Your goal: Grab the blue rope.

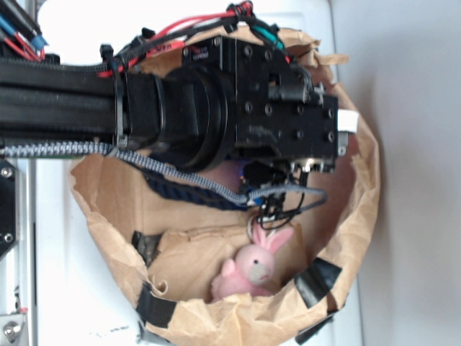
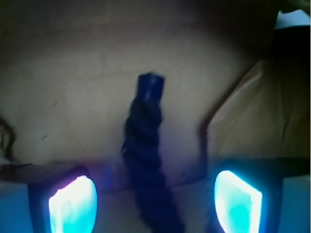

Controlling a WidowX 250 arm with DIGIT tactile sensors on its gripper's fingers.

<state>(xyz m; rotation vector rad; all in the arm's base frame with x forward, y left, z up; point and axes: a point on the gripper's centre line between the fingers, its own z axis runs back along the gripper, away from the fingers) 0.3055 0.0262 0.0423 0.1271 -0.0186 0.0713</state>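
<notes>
A crumpled brown paper bag (image 1: pixel 360 216) with black tape patches sits on the white surface (image 1: pixel 403 86), and the black arm (image 1: pixel 180 108) reaches over its open mouth. Inside, a pink bunny toy (image 1: pixel 252 268) lies near the rim. The blue rope (image 2: pixel 146 160) rests on the bag's floor directly beneath the tool (image 2: pixel 155 204). In the wrist view its long axis runs away from the camera, passing midway between the two glowing pads (image 2: pixel 73 206), with its sealed end pointing ahead. The tool stands apart, holding nothing, its pads straddling the rope crosswise, so I judge a straight descent should suit.
</notes>
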